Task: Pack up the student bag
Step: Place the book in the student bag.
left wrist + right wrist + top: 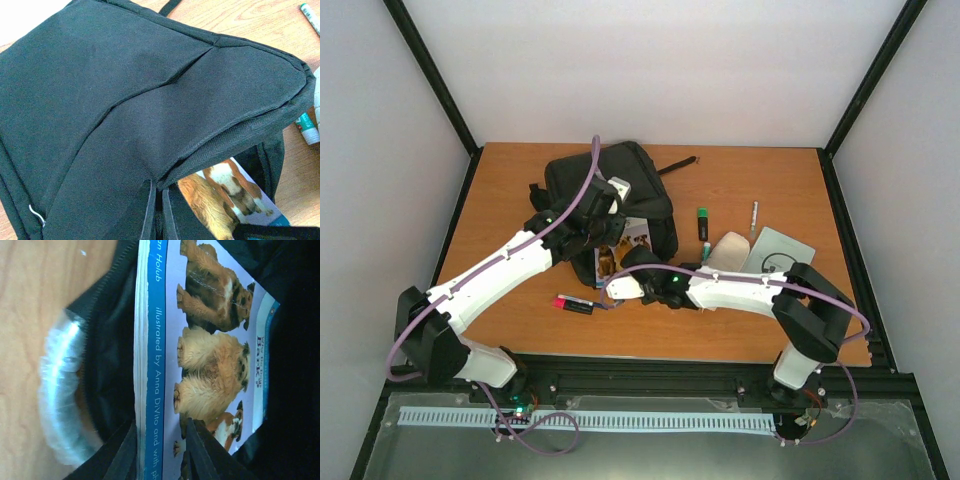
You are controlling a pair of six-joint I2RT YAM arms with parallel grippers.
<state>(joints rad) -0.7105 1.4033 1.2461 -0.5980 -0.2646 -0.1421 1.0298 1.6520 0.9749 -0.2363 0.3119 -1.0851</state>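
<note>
My left hand (159, 212) pinches shut on a flap of the student bag (125, 100), lifting its mouth so the book (210, 365) can slide in. My right hand (160, 452) narrowly straddles the book's spine; gripped or not, I cannot tell. The bag, black and creased, lies upper-centre overhead on the surface (650, 335).

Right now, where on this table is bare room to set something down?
The table is bare left of the backpack, in the far right corner beyond the pen, and near the front edge right of the marker. Crowded: the middle, with backpack, book, arms, highlighter, notebook.
</note>
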